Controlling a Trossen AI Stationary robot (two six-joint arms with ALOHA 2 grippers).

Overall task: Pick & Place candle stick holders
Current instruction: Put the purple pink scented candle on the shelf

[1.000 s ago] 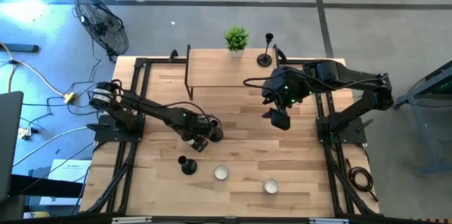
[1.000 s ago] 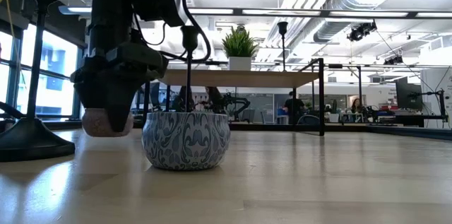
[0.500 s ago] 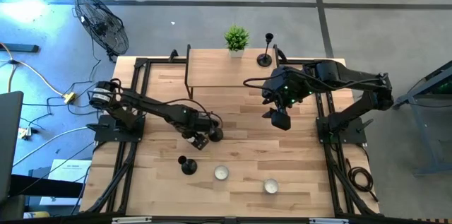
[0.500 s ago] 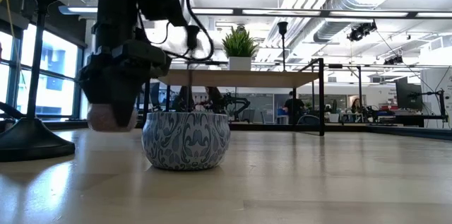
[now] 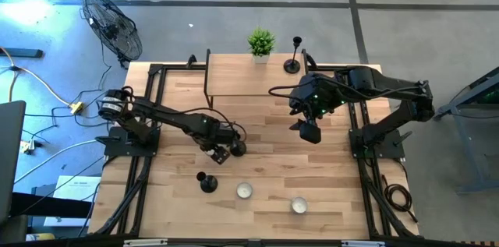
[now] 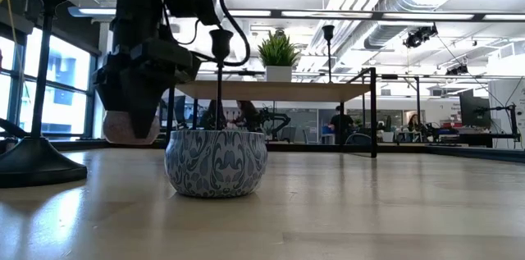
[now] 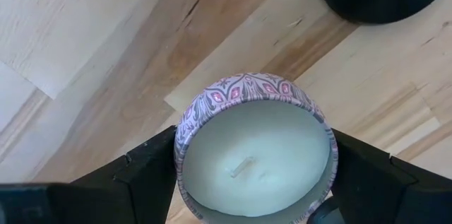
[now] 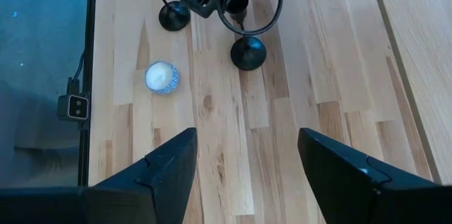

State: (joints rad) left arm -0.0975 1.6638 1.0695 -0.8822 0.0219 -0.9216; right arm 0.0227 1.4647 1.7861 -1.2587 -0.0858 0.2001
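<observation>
Left gripper (image 7: 251, 181) reaches low over mid-table, its fingers clamped on a pink-patterned tealight candle (image 7: 254, 153), with a candle stick holder (image 5: 237, 149) just beside it. Right gripper (image 8: 247, 167) hangs raised over the table's right half, fingers spread, empty. A second holder (image 5: 207, 182) stands near two tealights (image 5: 245, 191); a third (image 5: 292, 63) stands on the raised shelf (image 5: 234, 83) beside the potted plant (image 5: 261, 43).
</observation>
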